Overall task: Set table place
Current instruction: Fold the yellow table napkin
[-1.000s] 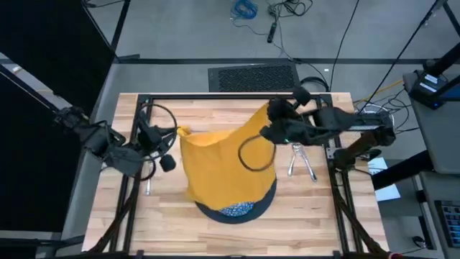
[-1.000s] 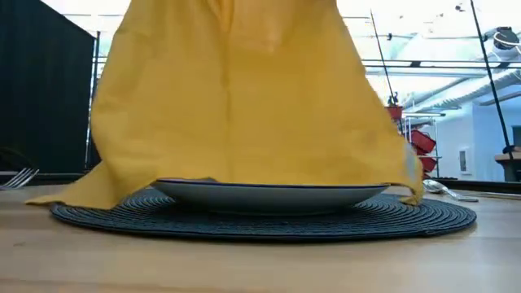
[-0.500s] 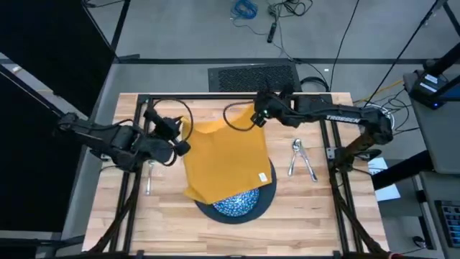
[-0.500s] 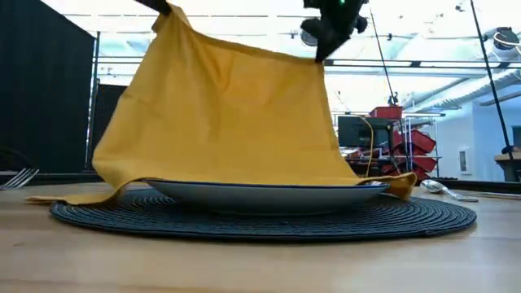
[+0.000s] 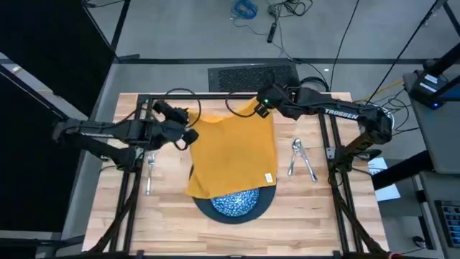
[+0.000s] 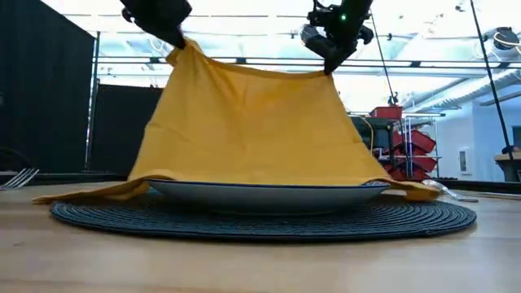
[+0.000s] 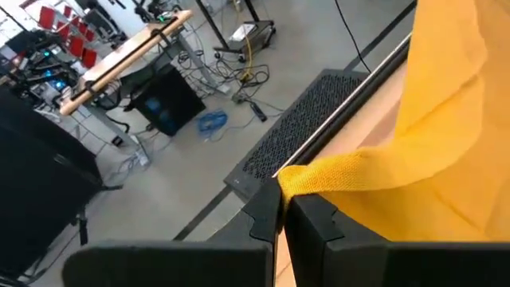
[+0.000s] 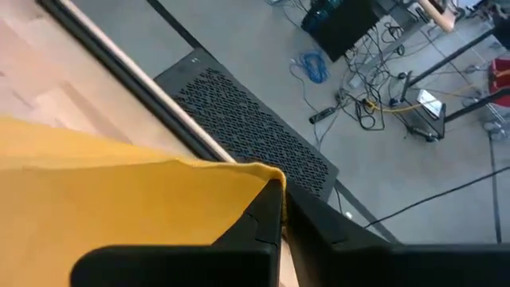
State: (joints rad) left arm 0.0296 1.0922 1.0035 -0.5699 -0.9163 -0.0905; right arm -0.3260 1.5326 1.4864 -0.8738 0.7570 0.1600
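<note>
A mustard-yellow napkin [image 5: 233, 155] is draped over part of the speckled plate [image 5: 233, 203]. Its far edge is lifted between my two grippers. My left gripper [image 5: 188, 134] is shut on the far left corner, and my right gripper [image 5: 260, 108] is shut on the far right corner. In the low view the napkin [image 6: 252, 130] slopes down from both grippers onto the plate [image 6: 269, 192]. The plate sits on a dark woven mat [image 6: 260, 218]. The napkin's near edge lies on the plate and the mat. My left gripper pinches the napkin's far left corner [image 7: 299, 177] between its two fingers. The corner is lifted above the table, and the cloth runs down from it to the plate. My right gripper pinches the far right corner [image 8: 267, 173] between its two fingers. That corner is also lifted, and the edge between the two corners [image 6: 252, 67] runs nearly straight.
A fork [image 5: 149, 173] lies on the table left of the plate. A spoon [image 5: 295, 155] and a knife [image 5: 309, 167] lie right of it. The black frame rail [image 5: 237, 95] runs along the far edge, close behind both grippers.
Both grippers have gone toward the table's far edge and come lower. The napkin, which hung high and bunched over the plate, is now drawn out between them. Its near edge has slid back, uncovering more of the speckled plate.
</note>
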